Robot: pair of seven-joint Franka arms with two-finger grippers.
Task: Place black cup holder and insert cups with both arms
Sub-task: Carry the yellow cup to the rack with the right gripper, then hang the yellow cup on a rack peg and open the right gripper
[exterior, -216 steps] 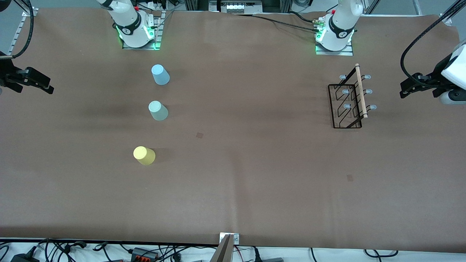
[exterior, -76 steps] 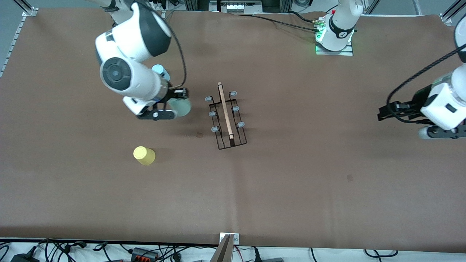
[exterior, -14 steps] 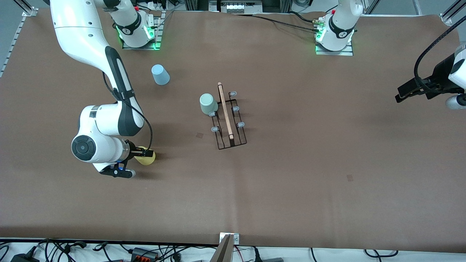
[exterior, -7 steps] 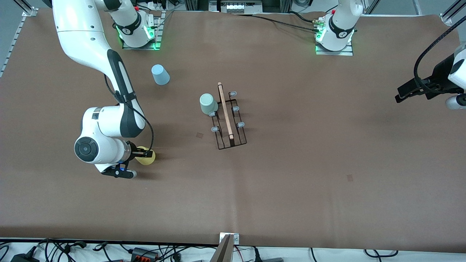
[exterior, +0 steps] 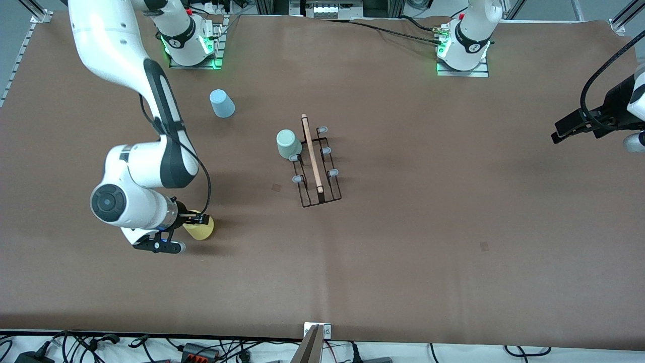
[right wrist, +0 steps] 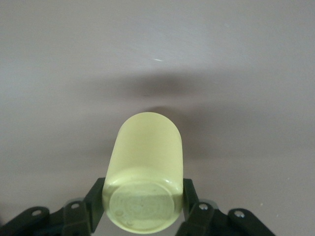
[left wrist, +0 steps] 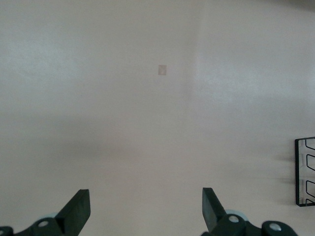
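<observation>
Altogether three cups are on the table [exterior: 403, 242], along with one black cup holder [exterior: 316, 164] and two arms. The light blue cup [exterior: 221, 103] stands upside down by itself toward the right arm's end, well apart from the rest. The mint green cup [exterior: 288, 143] sits inverted on a peg of the black cup holder, at the end of the rack farther from the front camera and on its side toward the right arm. That rack stands near the middle of the table, its wooden rod handle [exterior: 312, 153] running along the top; five grey-capped pegs show bare.

The yellow cup [exterior: 200, 228] is nearer the front camera than the other two cups, tilted, and pinched by the right end effector [right wrist: 142, 209], whose fingers [right wrist: 189, 195] press on both sides of it near its closed base. The right arm reaches down from its base with the elbow bent, wrist low over the table.

The left end effector [left wrist: 145, 209] hangs over bare table at the left arm's end, fingers spread wide with nothing between them; this arm waits.
</observation>
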